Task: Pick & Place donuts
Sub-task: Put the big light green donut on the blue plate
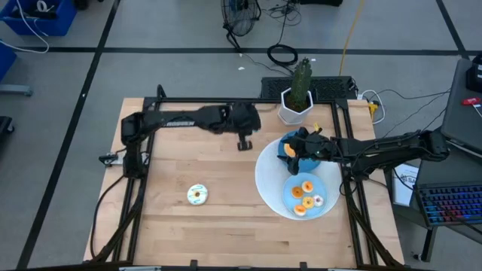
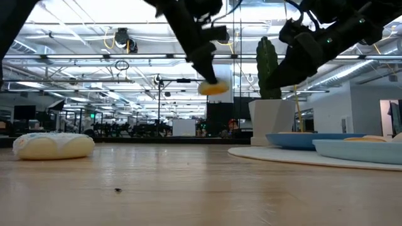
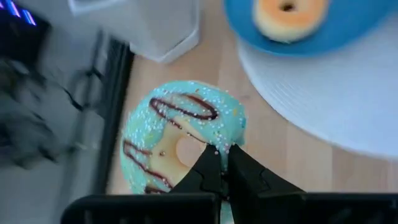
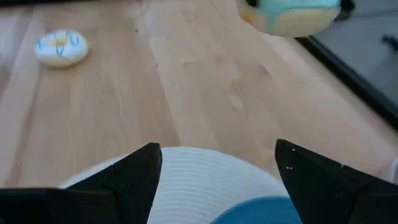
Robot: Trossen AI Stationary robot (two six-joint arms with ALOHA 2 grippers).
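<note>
My left gripper (image 3: 221, 163) is shut on a green-iced donut (image 3: 180, 134) with chocolate drizzle and hovers over the table's far middle (image 1: 245, 141). In the low view that donut (image 2: 213, 86) hangs well above the wood. My right gripper (image 4: 217, 163) is open and empty above the large white disc (image 1: 267, 177), near a blue plate (image 1: 285, 141) that holds an orange donut (image 3: 287, 17). A second blue plate (image 1: 325, 188) carries several donuts (image 1: 305, 197). A white-iced donut (image 1: 197, 194) lies flat on the table's near left. My left gripper pinches the green donut by its ring (image 3: 225, 140), between the hole and the outer edge. The fingers (image 3: 208, 165) come down from above at a slant. The donut is lifted clear of the table and sits tilted at the fingertips.
A white pot with a cactus (image 1: 296, 102) stands at the far edge, close behind both grippers. The white disc and both blue plates fill the table's right part. Bare wood lies between the white donut and the disc. A black frame (image 1: 135, 181) borders the table.
</note>
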